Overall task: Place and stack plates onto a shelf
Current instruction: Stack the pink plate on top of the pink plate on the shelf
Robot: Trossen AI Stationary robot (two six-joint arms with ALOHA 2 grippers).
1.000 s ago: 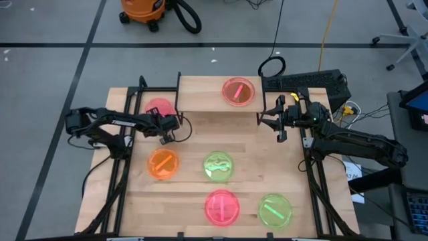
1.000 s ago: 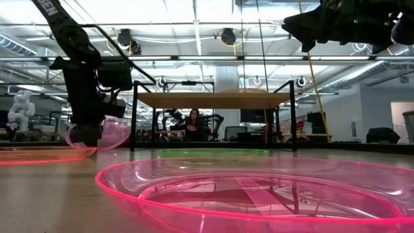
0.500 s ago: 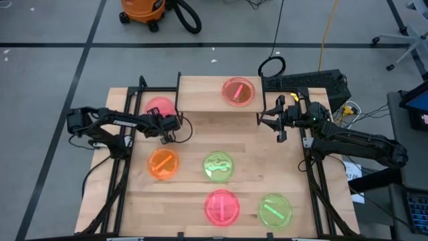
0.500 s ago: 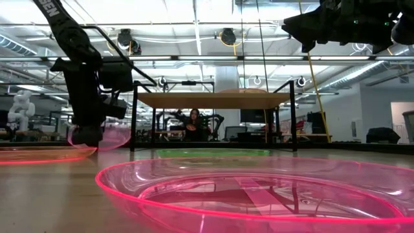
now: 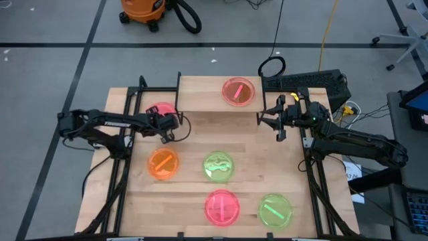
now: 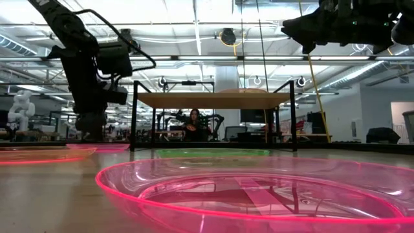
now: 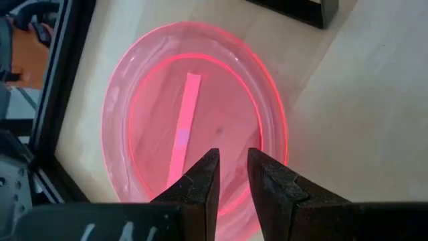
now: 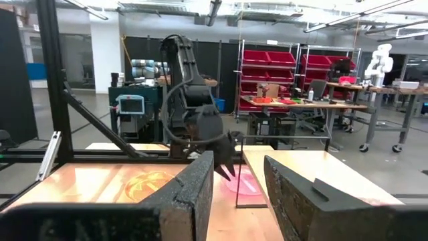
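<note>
A pink plate lies flat on the table at the far left, beside the shelf. My left gripper hangs open just above its near rim, pointing steeply down, clear of it in the low view. The shelf, a light-wood board on black legs, carries a pink-red plate. On the table rest an orange plate, a green plate, a pink plate and another green one. My right gripper waits high by the shelf's right end, open and roughly level.
Black frame rails run along both table sides, and the shelf's black legs stand close to the left gripper. A keyboard lies at the far right. A person sits in the room beyond.
My left gripper has risen from the far-left pink plate and drawn slightly toward the table's left edge. The plate, which stood tilted at the fingertips with one side raised, has dropped and now lies flat on the table.
</note>
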